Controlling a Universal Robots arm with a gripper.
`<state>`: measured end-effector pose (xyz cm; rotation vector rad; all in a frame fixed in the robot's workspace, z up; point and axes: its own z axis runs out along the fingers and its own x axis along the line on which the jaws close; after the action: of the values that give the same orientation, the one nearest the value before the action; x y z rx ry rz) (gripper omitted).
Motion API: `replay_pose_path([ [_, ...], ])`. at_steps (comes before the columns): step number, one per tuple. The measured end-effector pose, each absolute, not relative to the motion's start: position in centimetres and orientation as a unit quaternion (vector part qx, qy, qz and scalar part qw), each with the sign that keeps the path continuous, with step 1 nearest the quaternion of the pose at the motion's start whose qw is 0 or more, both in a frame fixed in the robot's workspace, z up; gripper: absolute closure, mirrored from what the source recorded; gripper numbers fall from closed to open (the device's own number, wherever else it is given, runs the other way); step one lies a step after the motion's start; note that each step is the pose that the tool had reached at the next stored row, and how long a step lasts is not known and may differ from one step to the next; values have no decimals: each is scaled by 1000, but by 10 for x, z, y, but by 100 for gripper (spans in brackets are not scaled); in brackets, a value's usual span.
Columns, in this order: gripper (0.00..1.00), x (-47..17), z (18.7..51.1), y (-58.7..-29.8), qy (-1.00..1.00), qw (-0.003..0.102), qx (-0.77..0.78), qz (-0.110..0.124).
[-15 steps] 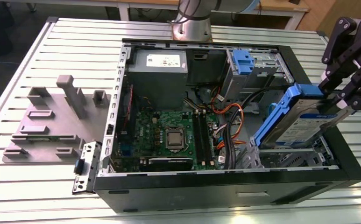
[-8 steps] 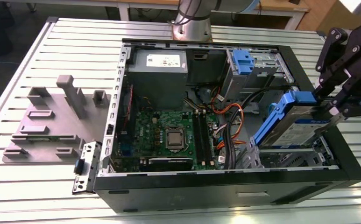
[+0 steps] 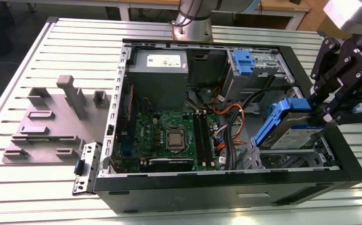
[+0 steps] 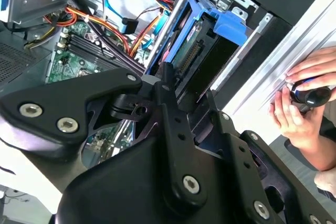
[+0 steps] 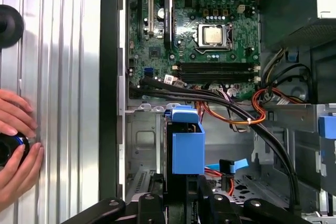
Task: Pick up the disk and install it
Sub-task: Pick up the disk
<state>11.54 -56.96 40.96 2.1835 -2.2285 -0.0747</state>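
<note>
The disk (image 3: 291, 132), a silver-grey drive in blue plastic rails, hangs tilted over the drive bay (image 3: 293, 161) at the corner of the open computer case (image 3: 231, 187) on the exterior view's right. My gripper (image 3: 324, 116) is shut on the disk's raised end, reaching in from outside the case wall. In the first wrist view the disk's blue rail (image 5: 187, 148) stands between my fingers (image 5: 152, 205), above the bay floor. In the second wrist view the disk (image 4: 205, 51) lies just beyond my gripper (image 4: 170, 100), partly inside the bay's metal frame.
Inside the case are the green motherboard (image 3: 168, 136), a grey power-supply box (image 3: 158, 70), a bare blue latch (image 3: 243, 61) on the upper bay and orange and black cables (image 3: 231, 117). A grey fixture (image 3: 49, 122) sits on the slatted table. A person's hands (image 5: 16, 145) rest beside the case.
</note>
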Motion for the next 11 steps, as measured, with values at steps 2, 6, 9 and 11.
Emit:
replay_pose_path([
  [2,65,115,406,-570,-714,10,700,-24],
  [6,65,115,399,-570,-714,10,700,-24],
  [9,65,115,393,-570,-714,10,700,-24],
  [11,65,115,390,-570,-714,10,700,-24],
])
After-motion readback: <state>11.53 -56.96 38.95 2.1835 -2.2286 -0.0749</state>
